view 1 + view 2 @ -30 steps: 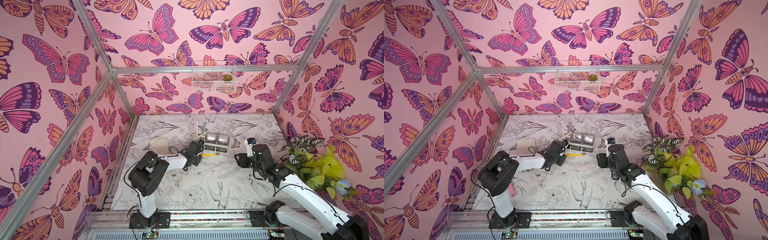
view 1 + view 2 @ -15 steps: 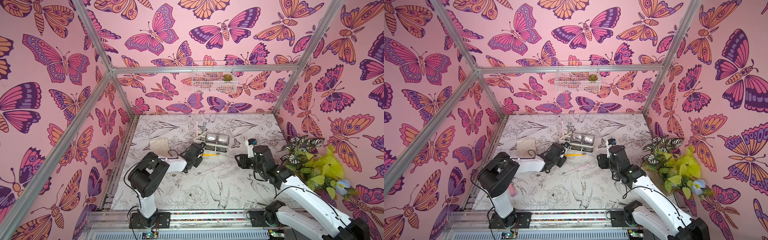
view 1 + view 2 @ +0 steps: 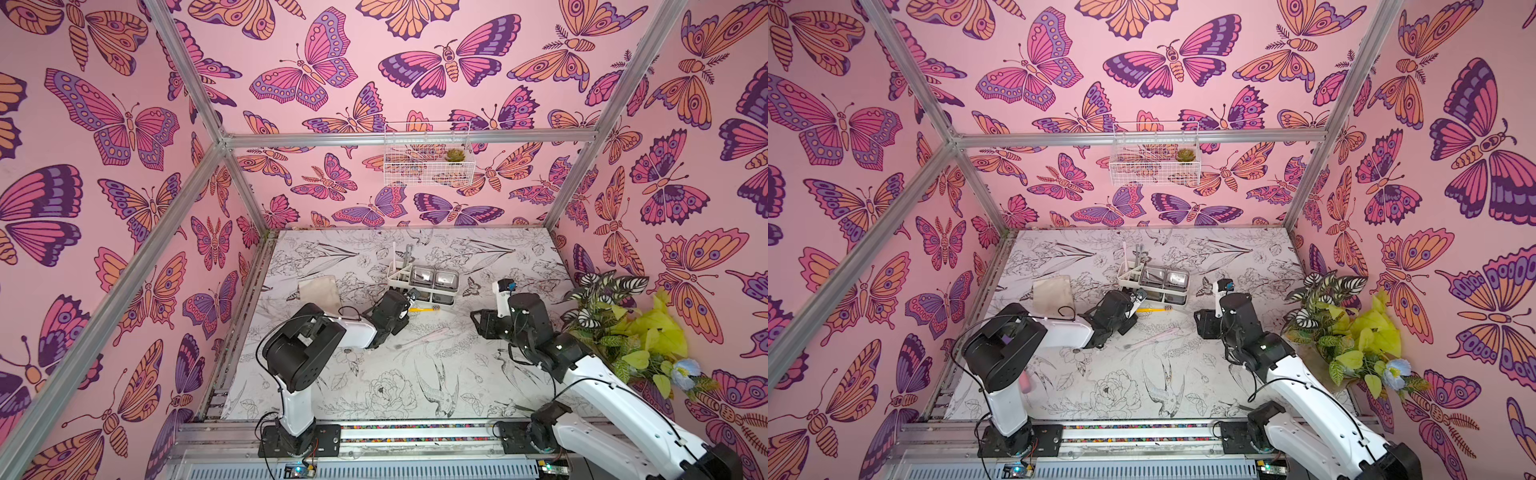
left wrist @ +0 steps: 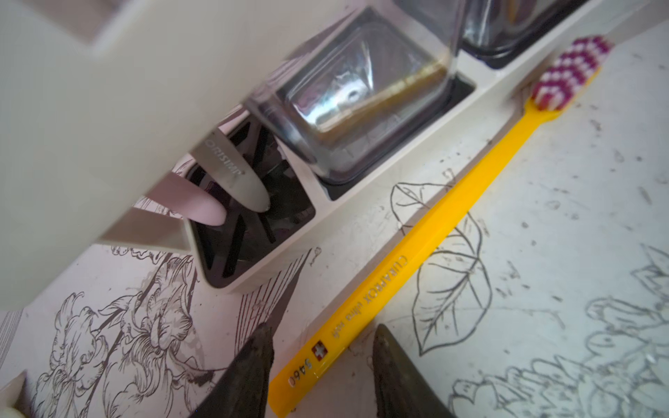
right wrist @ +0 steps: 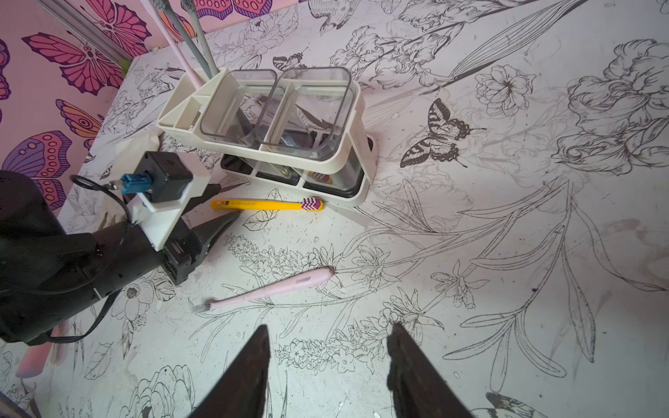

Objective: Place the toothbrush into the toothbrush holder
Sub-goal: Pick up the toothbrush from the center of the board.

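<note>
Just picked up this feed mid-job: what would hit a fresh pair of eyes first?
The pink butterfly walls surround the whole cell. Next is the yellow toothbrush, lying flat on the table right in front of the toothbrush holder, with the left gripper open astride its handle end. A pink toothbrush lies loose nearer the open, empty right gripper.

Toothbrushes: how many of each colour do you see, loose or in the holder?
Yellow toothbrush: 1, lying beside the toothbrush holder.
Pink toothbrushes: 2, one loose on the table, one standing in the holder.
Grey toothbrushes: 2, both standing in the holder.
Total: 5.
</note>
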You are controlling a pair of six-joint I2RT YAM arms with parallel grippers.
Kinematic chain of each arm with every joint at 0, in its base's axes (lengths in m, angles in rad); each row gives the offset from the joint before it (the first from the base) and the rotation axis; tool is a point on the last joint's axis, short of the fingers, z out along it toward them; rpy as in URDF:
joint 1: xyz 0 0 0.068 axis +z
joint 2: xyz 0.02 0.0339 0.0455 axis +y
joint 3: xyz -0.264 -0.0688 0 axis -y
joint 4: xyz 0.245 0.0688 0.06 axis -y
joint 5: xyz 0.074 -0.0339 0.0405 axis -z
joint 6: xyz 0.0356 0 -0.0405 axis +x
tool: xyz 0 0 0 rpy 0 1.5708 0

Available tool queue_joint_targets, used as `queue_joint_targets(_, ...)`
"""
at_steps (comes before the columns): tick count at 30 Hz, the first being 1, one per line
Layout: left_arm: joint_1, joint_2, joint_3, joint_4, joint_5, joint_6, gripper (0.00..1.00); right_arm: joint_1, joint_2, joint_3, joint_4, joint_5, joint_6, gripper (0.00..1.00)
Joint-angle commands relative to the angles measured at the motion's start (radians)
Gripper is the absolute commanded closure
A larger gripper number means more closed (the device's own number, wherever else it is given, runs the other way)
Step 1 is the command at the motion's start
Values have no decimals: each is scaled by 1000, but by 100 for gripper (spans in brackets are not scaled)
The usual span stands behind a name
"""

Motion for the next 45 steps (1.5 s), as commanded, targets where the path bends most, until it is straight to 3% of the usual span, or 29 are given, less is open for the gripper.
queue_joint_targets(1, -2, 10, -38, -18, 91, 38, 66, -9, -27, -8, -32, 19, 2, 45)
queue_joint_targets(3, -2, 1, -46, -27, 112, 34, 73, -10, -39, -12, -32, 22, 1, 45)
queue_joint_targets(13, -4, -31, -52, -134, 251, -8, 78, -12, -65, -25, -33, 21, 4, 44)
queue_joint_targets(24, -104, -141, -142, -224, 237, -89, 78, -14, -102, -47, -35, 11, 13, 44)
queue_joint_targets(36, -143, -43, -45, -310, 181, -114, 65, -15, -137, -72, -34, 17, 36, 44)
queue_joint_targets(45, -160, 25, 9, -334, 157, -125, 63, -15, -142, -65, -60, 32, 31, 44)
